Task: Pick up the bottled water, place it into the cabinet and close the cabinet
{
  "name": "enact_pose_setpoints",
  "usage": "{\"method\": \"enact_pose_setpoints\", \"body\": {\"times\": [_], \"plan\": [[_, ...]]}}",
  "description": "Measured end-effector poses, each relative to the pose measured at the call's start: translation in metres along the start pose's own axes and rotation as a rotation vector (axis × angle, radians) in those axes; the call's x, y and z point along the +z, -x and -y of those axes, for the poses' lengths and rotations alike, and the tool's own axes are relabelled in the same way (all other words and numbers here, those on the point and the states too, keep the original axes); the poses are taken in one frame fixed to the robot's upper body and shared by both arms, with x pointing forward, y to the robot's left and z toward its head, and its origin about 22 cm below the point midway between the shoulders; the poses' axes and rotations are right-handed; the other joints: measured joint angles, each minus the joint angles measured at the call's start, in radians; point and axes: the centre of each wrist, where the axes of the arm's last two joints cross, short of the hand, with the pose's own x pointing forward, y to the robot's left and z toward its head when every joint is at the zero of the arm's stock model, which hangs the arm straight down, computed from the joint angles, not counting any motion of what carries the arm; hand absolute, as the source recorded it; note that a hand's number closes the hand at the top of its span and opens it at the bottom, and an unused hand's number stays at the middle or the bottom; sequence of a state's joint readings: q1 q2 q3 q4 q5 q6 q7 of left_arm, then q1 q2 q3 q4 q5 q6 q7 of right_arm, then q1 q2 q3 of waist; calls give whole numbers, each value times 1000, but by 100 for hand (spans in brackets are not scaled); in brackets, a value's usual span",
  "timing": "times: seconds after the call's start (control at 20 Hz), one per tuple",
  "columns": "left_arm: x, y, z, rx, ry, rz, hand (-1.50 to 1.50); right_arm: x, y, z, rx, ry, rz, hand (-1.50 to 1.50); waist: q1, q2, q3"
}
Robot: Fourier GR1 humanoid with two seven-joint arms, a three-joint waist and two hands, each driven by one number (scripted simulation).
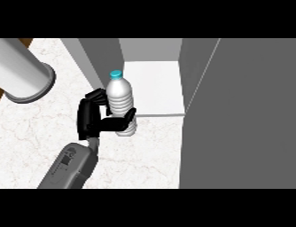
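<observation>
Left hand (91, 119): curled around clear plastic water bottle with blue cap (120, 99) | risk: bottle may hit grey cabinet (196, 71) wall and tip.

A white bottle (121, 104) with a turquoise cap (115, 74), a black hand (93, 119) on a grey forearm (70, 167), a white marbled worktop (26, 146), a grey cabinet (255, 115).

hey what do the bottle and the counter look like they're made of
Bottle: probably plastic, pale and ribbed along its body, with a light blue cap. Counter: looks like polished marble or a similar stone, white with faint pinkish veins.
</observation>
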State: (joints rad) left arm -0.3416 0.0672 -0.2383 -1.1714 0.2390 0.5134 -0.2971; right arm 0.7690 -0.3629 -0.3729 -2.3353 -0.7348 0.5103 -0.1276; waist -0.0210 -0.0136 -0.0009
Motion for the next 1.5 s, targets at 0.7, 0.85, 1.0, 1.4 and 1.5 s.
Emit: {"method": "enact_pose_setpoints", "body": {"times": [0.7, 0.85, 1.0, 1.4, 1.5], "plan": [[-3, -1, -6, -91, -127, -14, 150, -3, 4, 0, -45, -39, 16, -150, -39, -4, 8], [-3, -1, -7, -112, -143, -6, 150, -3, 5, 0, -51, -48, 18, -150, -47, -3, 7], [-2, 0, -7, -147, -161, 7, 150, -4, 6, 0, -59, -58, 21, -150, -54, -1, 7], [2, -1, -7, -222, -151, 29, -150, -8, 7, 0, -70, -87, 30, -150, -74, 3, 7], [4, -1, -9, -247, -140, 42, -150, -10, 7, 1, -71, -95, 38, -150, -77, 3, 8]]}}
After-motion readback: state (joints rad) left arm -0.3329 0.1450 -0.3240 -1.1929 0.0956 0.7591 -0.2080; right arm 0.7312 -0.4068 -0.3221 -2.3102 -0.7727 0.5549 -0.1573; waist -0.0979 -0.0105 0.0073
